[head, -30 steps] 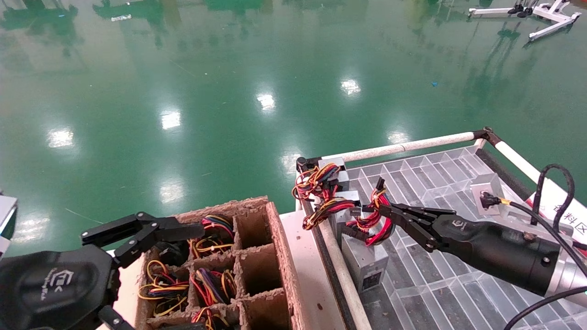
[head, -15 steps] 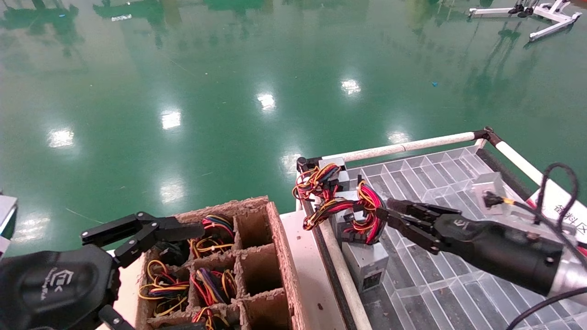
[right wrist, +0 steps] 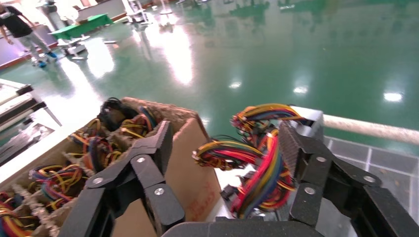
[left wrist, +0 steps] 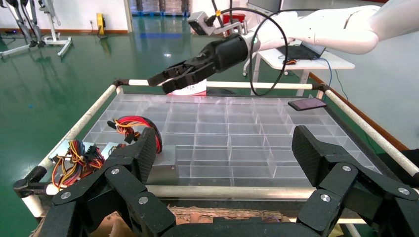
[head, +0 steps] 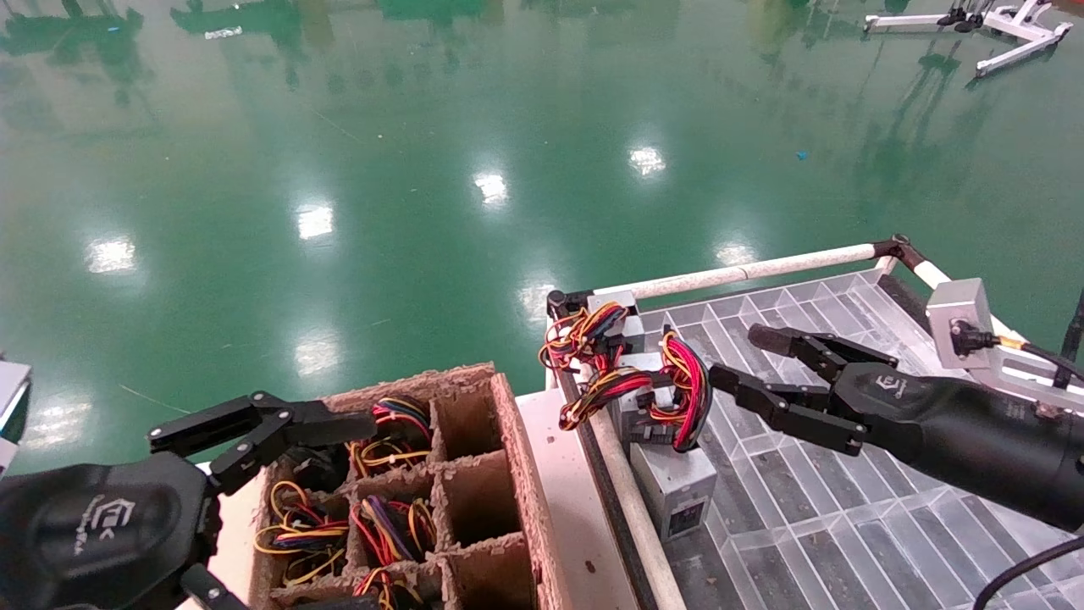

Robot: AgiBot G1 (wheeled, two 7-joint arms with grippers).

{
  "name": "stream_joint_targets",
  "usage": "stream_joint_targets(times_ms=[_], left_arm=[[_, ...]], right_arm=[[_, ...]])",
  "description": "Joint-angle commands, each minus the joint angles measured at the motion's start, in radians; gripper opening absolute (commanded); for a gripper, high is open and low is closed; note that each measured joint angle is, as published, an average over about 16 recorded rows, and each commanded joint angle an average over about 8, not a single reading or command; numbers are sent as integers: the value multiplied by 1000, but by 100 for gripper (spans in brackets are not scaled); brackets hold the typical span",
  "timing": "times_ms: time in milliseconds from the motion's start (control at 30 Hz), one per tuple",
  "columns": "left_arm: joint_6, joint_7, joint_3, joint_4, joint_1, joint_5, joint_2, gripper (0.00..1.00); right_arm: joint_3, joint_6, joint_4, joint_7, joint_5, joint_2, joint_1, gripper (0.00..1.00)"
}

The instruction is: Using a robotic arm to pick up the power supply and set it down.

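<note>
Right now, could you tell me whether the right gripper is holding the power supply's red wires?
No: in the head view the right gripper is open and stands apart from the red wires of the power supply.

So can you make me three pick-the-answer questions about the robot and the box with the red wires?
1. Where does the power supply sit?
A in the cardboard crate
B on the clear tray
C on the floor

2. What colour are most of its wires?
A red
B blue
C white

3. How is the right tool?
A shut on the wires
B open, holding nothing
C out of sight

Answers: 1 B, it rests at the clear tray's left edge. 2 A, the loop is mainly red. 3 B, its fingers are spread beside the wires.
</note>
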Motion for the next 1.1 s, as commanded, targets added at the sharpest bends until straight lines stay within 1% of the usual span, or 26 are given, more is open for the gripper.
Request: stream_joint_targets(times_ms=[33,1100], left_arm=[[0,0,0,0,0,0,0,100],[0,0,0,0,0,0,0,100]], right_arm=[[-1,-5,16,1,7,5,-2,100],[-37,-108,305,16,138,74,-42,100]])
